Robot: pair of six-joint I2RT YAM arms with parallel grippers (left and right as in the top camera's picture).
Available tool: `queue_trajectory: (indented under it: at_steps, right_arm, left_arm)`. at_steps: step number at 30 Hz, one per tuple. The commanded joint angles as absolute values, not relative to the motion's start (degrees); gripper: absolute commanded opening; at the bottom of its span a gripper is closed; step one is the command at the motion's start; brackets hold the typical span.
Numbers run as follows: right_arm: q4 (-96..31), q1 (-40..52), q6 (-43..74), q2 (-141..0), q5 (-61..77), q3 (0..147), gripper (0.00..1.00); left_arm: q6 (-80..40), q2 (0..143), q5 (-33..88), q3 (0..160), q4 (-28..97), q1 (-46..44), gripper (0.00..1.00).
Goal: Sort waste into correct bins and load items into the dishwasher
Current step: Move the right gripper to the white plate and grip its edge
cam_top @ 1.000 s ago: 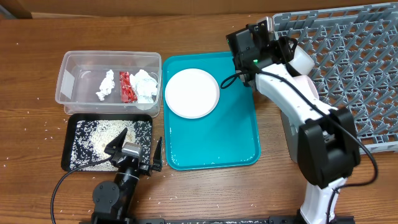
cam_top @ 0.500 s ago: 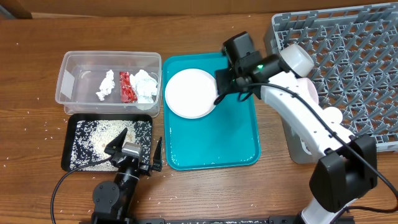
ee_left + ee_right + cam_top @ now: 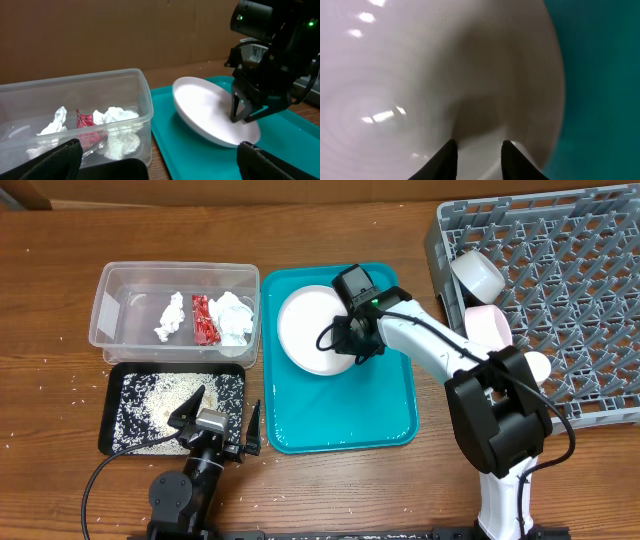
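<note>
Table (image 3: 60,240): brown wood, med-dark tone, grain running L-R, long plank seams visible across the top in overhead view. Finish looked matte. Surface filled nearly the whole overhead frame, edge to edge. A lighter tan strip (image 3: 200,190) ran along the far edge, upper left to approx centre; couldn't tell the material. In the left wrist view a flat brown backdrop (image 3: 100,35) stood upright just behind the table's far side, plain, similar tone to the wood. Lighting was even & diffuse, from above. Shadows on the wood were short w/ soft edges.
</note>
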State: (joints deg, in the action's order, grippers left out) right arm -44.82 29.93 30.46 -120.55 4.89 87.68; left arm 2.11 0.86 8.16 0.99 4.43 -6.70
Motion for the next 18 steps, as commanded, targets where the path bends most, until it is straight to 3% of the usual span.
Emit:
queue_trajectory:
  at_steps: [1, 4, 6, 18]
  right_arm:
    - [-44.9, 29.1, 32.0, -121.0, 3.9, 87.4, 0.31]
    - [-46.7, 29.1, 31.9, -121.0, 4.5, 87.4, 0.31]
    - [-47.9, 29.1, 30.3, -120.7, 4.5, 87.7, 0.38]
    - [-51.7, 25.2, 24.0, -110.9, 3.5, 88.6, 0.39]
  left_arm:
    - [3.0, 0.3, 8.2, 0.5, 4.2, -6.3, 1.0]
    - [3.0, 0.3, 8.2, 0.5, 4.2, -6.3, 1.0]
    - [3.0, 0.3, 8.2, 0.5, 4.2, -6.3, 1.0]
    - [3.0, 0.3, 8.2, 0.5, 4.2, -6.3, 1.0]
